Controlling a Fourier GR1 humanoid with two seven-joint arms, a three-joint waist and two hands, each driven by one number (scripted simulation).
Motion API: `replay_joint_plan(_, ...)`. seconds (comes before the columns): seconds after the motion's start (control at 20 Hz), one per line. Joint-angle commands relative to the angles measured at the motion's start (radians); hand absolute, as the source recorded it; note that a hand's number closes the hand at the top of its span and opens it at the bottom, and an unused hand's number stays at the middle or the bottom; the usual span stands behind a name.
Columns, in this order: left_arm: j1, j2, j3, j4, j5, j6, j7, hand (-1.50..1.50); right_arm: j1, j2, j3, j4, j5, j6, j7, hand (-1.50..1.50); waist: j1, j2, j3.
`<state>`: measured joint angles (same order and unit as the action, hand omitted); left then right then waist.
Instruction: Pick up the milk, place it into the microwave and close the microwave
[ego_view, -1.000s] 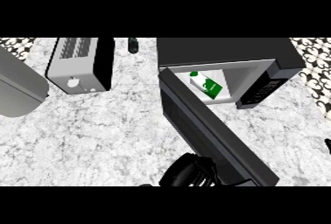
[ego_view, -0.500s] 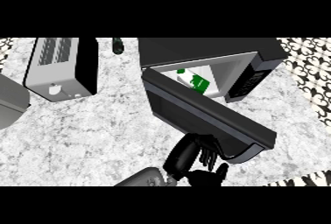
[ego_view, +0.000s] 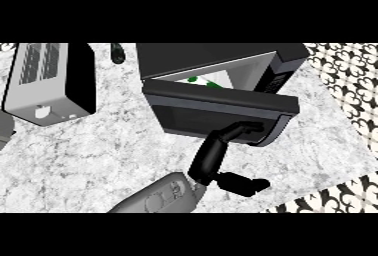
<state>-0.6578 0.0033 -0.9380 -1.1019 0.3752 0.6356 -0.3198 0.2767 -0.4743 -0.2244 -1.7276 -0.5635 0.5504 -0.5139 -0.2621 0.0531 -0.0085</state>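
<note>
Milk (ego_view: 201, 80) sat inside the microwave (ego_view: 221, 57), far behind its nearly shut door (ego_view: 214, 110). The left hand (ego_view: 218, 155) was the nearer one, its fingers (ego_view: 240, 129) spread apart, one against the door's near face, above the table (ego_view: 88, 150).

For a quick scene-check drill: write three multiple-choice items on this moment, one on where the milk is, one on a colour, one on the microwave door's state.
1. Where is the milk?
A. on the counter
B. inside the microwave
C. in the hand

2. What colour is the print on the milk?
A. green
B. red
C. blue

3. How does the microwave door stand?
A. wide open
B. latched shut
C. nearly shut, a gap left

Key: 1 B, it shows through the gap inside the microwave. 2 A, green marks on white. 3 C, the left hand touches the door with the lit cavity showing above it.
</note>
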Motion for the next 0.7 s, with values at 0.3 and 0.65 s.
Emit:
replay_joint_plan(0.3,-0.141,-0.003,0.05,0.081,0.114,0.057,-0.055,-1.5,-0.053,-0.047,0.0,-0.02,-0.086,0.055,0.032,-1.5,-0.07,0.021,0.003)
replay_joint_plan(0.65,-0.204,-0.003,0.06,0.127,0.186,0.071,-0.084,-1.5,-0.107,-0.089,-0.002,-0.021,-0.143,0.073,0.071,-1.5,-0.091,0.037,0.004)
